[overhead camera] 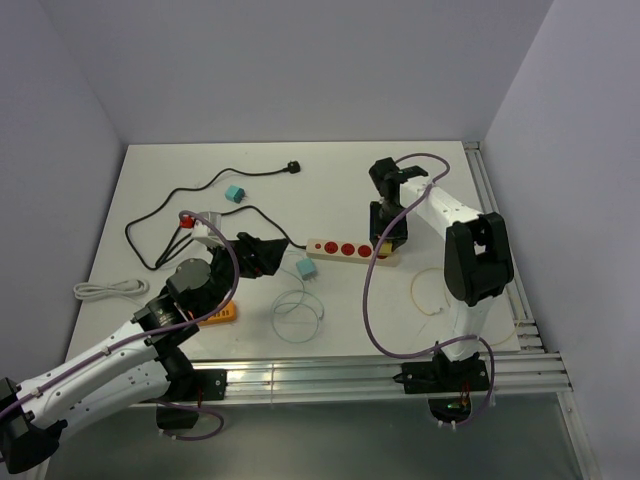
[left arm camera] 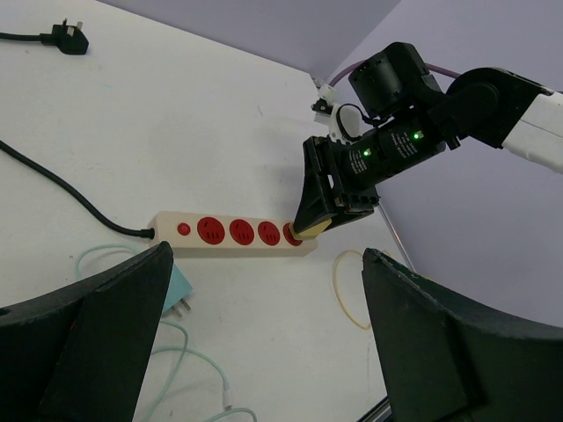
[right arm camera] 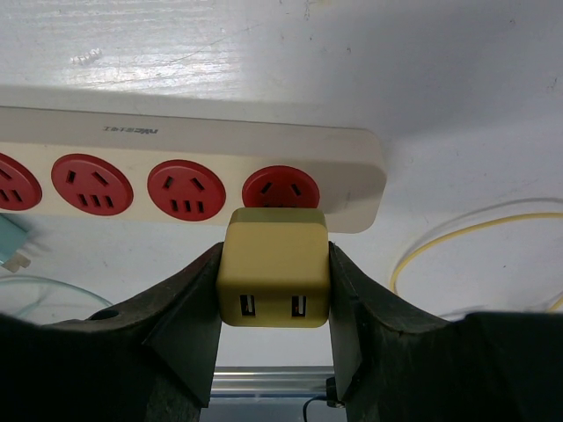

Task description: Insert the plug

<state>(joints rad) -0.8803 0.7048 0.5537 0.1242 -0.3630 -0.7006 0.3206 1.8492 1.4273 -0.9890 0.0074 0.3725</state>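
My right gripper is shut on a yellow two-port USB plug, one finger on each side. The plug is at the rightmost red socket of the cream power strip and covers that socket's lower edge; its prongs are hidden. In the top view the strip lies mid-table with the right gripper at its right end. My left gripper stands open and holds nothing, left of the strip, beside a teal plug. The left wrist view shows the yellow plug tilted on the strip's end.
A black cable runs from the strip's left end across the table, with a black plug at the back. A second teal plug, a white cable bundle, a pale cable loop, a yellow loop and an orange item lie around. Aluminium rails edge the right and near sides.
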